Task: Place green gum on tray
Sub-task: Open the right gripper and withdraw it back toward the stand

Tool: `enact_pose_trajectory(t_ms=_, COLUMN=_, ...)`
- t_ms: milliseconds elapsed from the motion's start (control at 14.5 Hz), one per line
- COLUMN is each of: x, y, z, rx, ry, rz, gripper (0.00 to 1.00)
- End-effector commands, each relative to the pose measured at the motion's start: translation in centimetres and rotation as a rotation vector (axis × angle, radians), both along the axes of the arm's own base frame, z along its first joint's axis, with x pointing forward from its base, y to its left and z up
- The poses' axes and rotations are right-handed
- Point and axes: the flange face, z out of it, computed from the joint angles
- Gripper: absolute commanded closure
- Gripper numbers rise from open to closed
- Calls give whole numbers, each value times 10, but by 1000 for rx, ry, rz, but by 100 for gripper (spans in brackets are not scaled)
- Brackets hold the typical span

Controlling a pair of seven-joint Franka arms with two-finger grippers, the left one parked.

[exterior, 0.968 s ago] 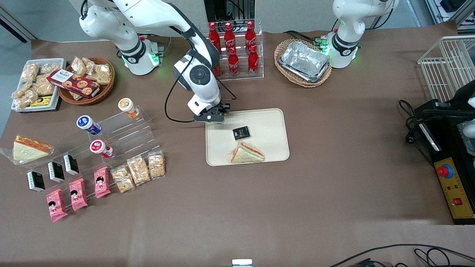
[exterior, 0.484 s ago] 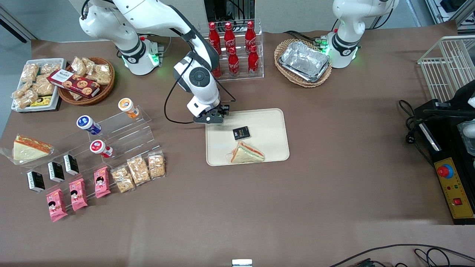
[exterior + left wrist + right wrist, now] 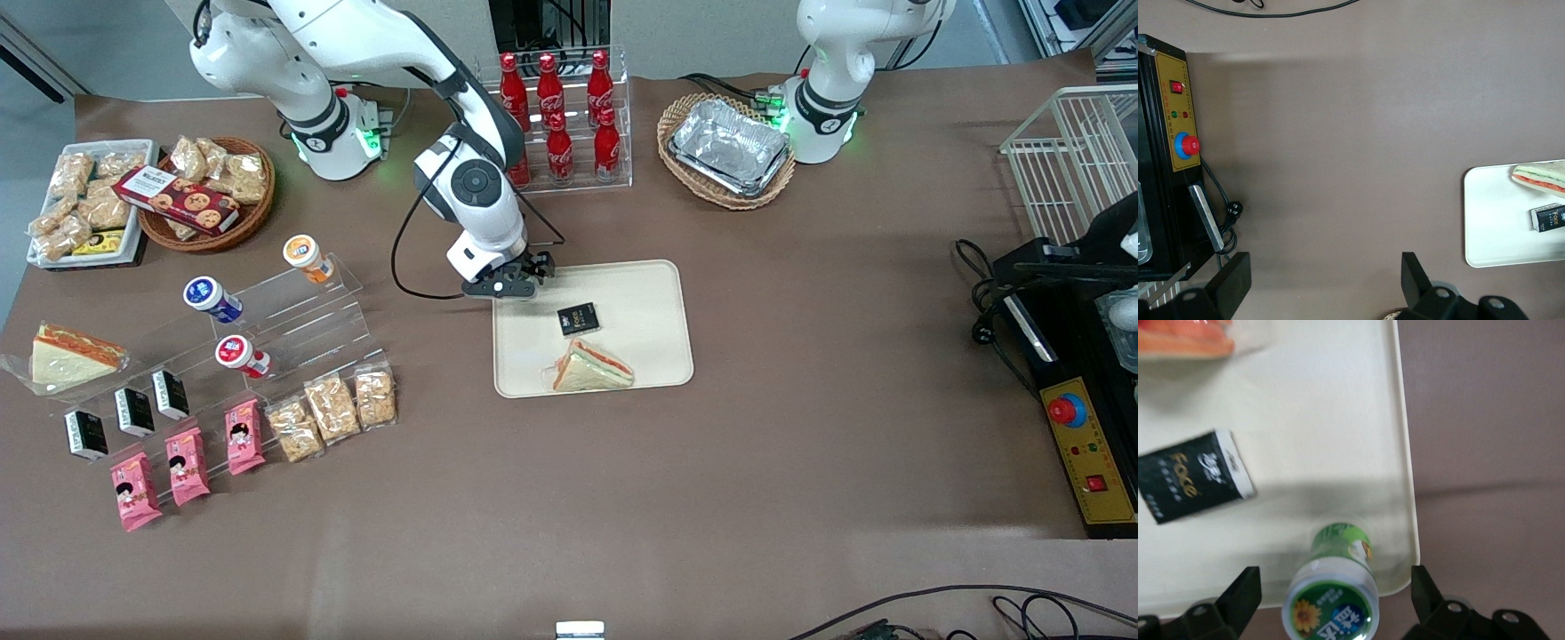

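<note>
The gripper (image 3: 514, 286) hangs over the corner of the tray (image 3: 649, 293) that lies nearest the working arm's base, at the tray's edge farther from the front camera. In the right wrist view its two fingers (image 3: 1238, 597) stand spread wide, well clear of the green gum (image 3: 1333, 587) on either side, so the claw is open and grips nothing. The bottle stands directly under the claw, midway between the fingers, upright with its sunflower-labelled lid facing the wrist camera. It appears to rest on the tray floor just inside the raised rim, close to the corner; in the front view the arm hides it. Below the claw and nearer the front camera lies a small black packet (image 3: 578, 318) flat on the tray, and nearer the front camera again a wrapped sandwich (image 3: 591, 367). Judged from this, the placing itself looks done: the gum is on the tray and released. What seems left is only for the arm to lift straight away without brushing the lid, since the bottle stands near the rim and could tip.
</note>
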Motion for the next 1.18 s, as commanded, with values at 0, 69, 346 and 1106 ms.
enact_pose_trajectory(t_ms=0, x=49, y=-30, z=76, rx=-7, ry=-44, rz=-45, gripper=0)
enact_pose_trajectory(t_ms=69, x=66, y=-36, z=103, rx=-27, ry=-27, rz=-36, gripper=0)
enact_pose_trajectory(t_ms=346, x=137, y=-87, z=216, rx=-75, ry=9, rz=-7, gripper=0)
enact_pose_trajectory(t_ms=1106, x=196, y=-390, z=338, rx=-52, ry=-60, rz=62, gripper=0)
